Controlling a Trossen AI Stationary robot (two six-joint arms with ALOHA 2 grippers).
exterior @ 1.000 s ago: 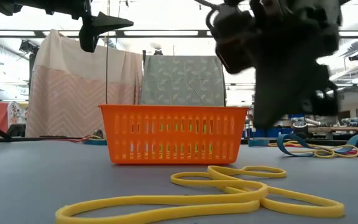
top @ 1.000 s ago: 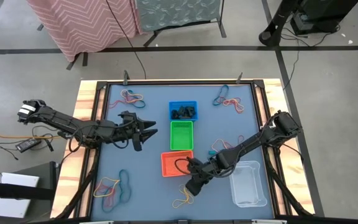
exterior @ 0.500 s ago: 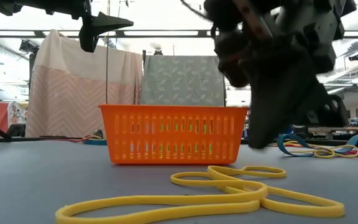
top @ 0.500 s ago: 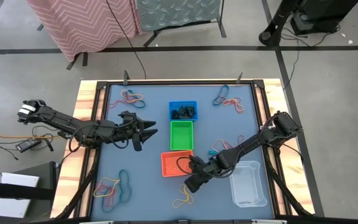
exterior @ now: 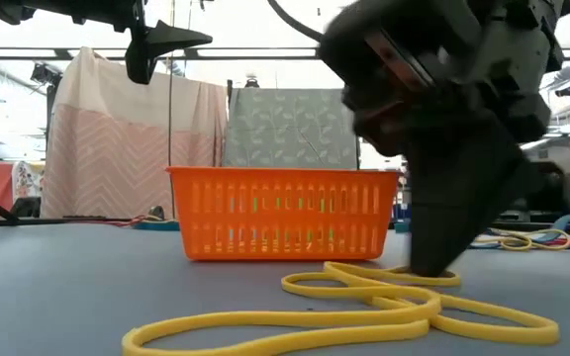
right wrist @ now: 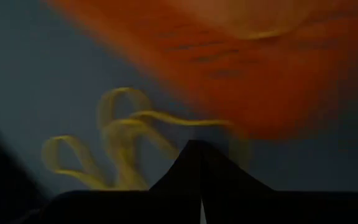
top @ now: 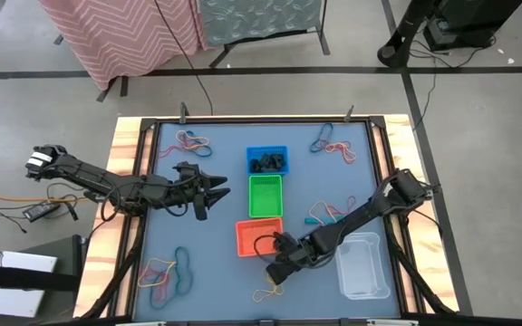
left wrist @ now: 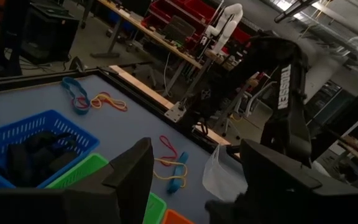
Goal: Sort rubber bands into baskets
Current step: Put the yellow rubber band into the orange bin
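A tangle of yellow rubber bands (top: pixel 265 292) lies flat on the blue table near its front edge; it also shows in the low view (exterior: pixel 364 311) and the right wrist view (right wrist: pixel 114 134). My right gripper (top: pixel 274 273) is shut, with its tip (exterior: pixel 431 263) down at the tangle's far loop, just in front of the orange basket (top: pixel 256 237). The green basket (top: pixel 264 196) and the blue basket (top: pixel 267 161), which holds black bands, stand in a row behind it. The clear tub (top: pixel 362 265) is to the right. My left gripper (top: pixel 214 191) hovers open and empty, left of the green basket. My right gripper's shut fingertips (right wrist: pixel 197 152) come down on the far loop of the yellow bands (exterior: pixel 404 273) from above, slanting toward the table's near edge. The bands lie flat on the table. The tip itself hides the exact spot of contact.
More band tangles lie at the far left (top: pixel 191 140), far right (top: pixel 329 142), near left (top: pixel 166 272) and right of the green basket (top: pixel 324 213). A raised black frame (top: pixel 127 181) runs around the table. Cloth-draped racks stand behind the table.
My right gripper has gone down and toward the table's near edge, from beside the orange basket to the yellow bands. In the low view the yellow tangle has shifted a little along the table. My left arm has kept still.
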